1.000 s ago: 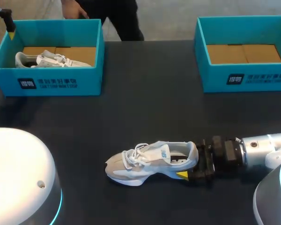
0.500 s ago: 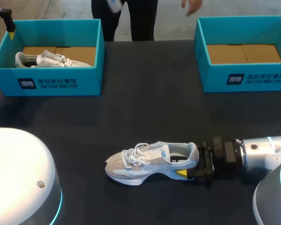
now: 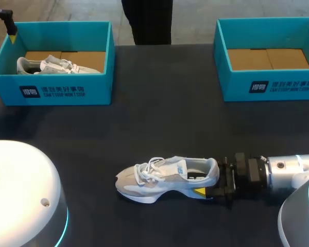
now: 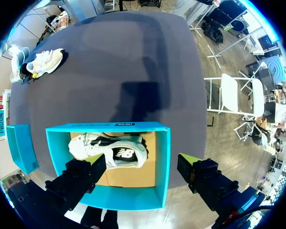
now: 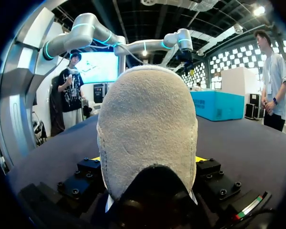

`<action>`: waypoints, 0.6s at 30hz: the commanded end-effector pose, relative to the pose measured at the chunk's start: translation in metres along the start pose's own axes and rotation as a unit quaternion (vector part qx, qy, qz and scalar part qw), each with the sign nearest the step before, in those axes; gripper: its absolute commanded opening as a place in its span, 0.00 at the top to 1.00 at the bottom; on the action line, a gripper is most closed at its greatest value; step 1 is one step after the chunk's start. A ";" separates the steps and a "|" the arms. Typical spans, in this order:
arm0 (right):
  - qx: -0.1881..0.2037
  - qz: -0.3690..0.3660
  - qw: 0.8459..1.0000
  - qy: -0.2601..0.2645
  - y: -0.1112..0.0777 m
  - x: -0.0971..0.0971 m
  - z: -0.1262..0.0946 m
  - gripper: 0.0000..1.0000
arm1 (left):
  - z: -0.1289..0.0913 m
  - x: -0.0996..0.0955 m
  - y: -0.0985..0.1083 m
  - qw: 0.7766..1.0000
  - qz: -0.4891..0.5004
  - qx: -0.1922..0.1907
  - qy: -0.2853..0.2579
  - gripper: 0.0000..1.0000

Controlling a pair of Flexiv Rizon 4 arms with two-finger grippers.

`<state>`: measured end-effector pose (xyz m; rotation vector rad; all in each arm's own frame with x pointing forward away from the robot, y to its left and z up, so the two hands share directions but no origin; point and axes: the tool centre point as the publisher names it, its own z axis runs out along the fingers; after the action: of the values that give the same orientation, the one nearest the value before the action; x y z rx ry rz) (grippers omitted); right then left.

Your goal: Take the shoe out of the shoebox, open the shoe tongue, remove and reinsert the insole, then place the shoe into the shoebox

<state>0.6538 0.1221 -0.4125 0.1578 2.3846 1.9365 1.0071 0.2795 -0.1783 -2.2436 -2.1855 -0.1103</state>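
The right gripper [image 3: 208,188] is clamping the heel of the white shoe [image 3: 165,177], which is sitting on its sole on the dark table [image 3: 159,108], near the robot. The left gripper [image 4: 140,163] is hanging wide open above the left shoebox [image 4: 163,157], where another shoe [image 4: 109,150] is lying.

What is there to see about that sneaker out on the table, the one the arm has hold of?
The sneaker is a low running shoe with a pale grey, suede-like toe and heel, white sides, white laces, a light blue logo and a thick white sole. It stands upright on its sole on the dark table, toe pointing to the robot's left. The right gripper clasps its heel from both sides. Nothing else touches it.
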 end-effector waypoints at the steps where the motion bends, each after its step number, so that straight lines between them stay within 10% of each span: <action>1: 0.002 0.000 1.000 -0.001 0.000 0.002 0.001 1.00 | 0.000 0.000 -0.001 1.000 0.000 -0.001 0.001 0.00; 10: 0.002 0.000 1.000 -0.001 0.000 0.002 0.001 1.00 | 0.000 0.000 -0.001 1.000 0.000 -0.001 0.001 0.00; 18: 0.002 0.000 1.000 -0.001 0.000 0.002 0.001 1.00 | -0.040 -0.053 -0.041 0.999 -0.044 -0.001 -0.006 0.00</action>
<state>0.6537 0.1221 -0.4122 0.1561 2.3885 1.9372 0.9879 0.2423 -0.1512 -2.2070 -2.2776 -0.0352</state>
